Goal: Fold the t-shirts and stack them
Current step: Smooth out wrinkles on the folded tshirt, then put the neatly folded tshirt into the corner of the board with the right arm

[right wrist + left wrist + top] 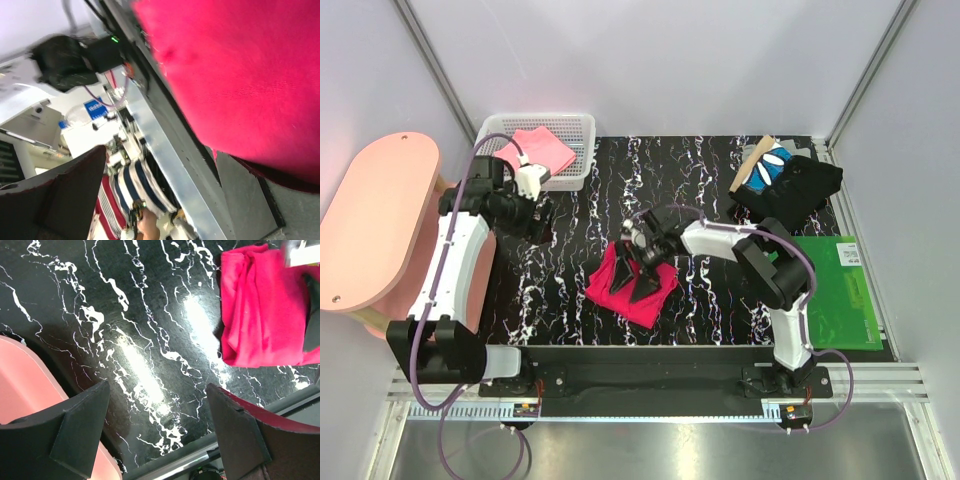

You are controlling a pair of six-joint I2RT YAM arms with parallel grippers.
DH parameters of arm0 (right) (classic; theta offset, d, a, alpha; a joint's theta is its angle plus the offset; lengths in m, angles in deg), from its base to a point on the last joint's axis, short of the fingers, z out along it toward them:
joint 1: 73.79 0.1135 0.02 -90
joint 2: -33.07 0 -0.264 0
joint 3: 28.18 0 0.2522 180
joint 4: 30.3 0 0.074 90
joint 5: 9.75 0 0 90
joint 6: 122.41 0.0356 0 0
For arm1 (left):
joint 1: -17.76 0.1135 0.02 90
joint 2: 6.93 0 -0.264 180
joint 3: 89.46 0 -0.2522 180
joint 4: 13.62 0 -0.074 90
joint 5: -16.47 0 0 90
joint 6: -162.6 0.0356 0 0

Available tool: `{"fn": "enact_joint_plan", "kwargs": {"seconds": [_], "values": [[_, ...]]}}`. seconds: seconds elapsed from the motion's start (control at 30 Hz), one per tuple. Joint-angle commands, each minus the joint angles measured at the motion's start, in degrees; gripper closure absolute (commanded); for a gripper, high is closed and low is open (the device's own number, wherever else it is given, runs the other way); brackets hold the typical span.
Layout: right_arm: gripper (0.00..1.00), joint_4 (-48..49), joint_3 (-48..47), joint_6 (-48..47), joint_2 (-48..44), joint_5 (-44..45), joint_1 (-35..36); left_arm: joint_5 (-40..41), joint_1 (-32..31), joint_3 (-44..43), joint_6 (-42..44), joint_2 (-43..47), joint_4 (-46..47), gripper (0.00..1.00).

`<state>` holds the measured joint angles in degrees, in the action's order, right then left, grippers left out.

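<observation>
- Right gripper point(642, 265) sits low over the red shirt point(628, 285) at mid-table. In its wrist view the jaws stand wide apart. Red cloth lies against one finger point(245, 200), but nothing is pinched between the two.
- Left gripper point(538, 210) hangs above the table point(720, 170) near the basket point(582, 125). Its jaws are also wide apart and it holds nothing. The red shirt is well off to its side.
- The red shirt is a rumpled, partly folded bundle lying flat on the table. The black shirt point(800, 185) and blue shirt point(768, 165) lie piled at the far right corner, and a pink shirt point(542, 150) lies in the basket.
- The step looks like folding the red shirt, mid-way; stacking has not begun for it.
- Next, the right jaws likely need to close on a free edge rather than the bulk, then draw it over evenly. The left could pin the opposite side so the bundle does not slide.
</observation>
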<state>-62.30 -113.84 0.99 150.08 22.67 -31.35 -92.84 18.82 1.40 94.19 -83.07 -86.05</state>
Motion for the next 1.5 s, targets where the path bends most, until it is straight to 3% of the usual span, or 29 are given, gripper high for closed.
{"fn": "enact_joint_plan", "kwargs": {"seconds": [0.0,0.27,0.53,0.93,1.27,1.47], "values": [[0.01,0.05,-7.72,-0.89,-6.71,1.15,-5.86,-1.96,-4.56,-3.73,0.04,2.92,-1.88,0.17],[0.05,-0.22,-11.42,-3.79,3.29,2.92,-19.39,0.85,-24.41,-1.62,-3.39,2.93,-1.62,0.18],[0.04,-2.15,-15.64,-8.27,12.09,0.72,-21.25,3.14,-38.04,3.12,-3.92,-2.60,2.86,0.18],[0.06,-3.38,-9.93,-12.14,13.95,0.89,-19.68,1.47,-46.14,8.13,-2.43,-13.15,9.80,0.21],[0.08,-5.75,-5.89,-14.33,12.10,2.38,-15.55,3.49,-46.41,15.24,0.30,-17.29,18.15,0.25],[0.09,-7.16,-3.87,-14.34,11.05,3.35,-13.08,2.79,-46.32,18.50,0.21,-17.03,20.26,0.35]]}}
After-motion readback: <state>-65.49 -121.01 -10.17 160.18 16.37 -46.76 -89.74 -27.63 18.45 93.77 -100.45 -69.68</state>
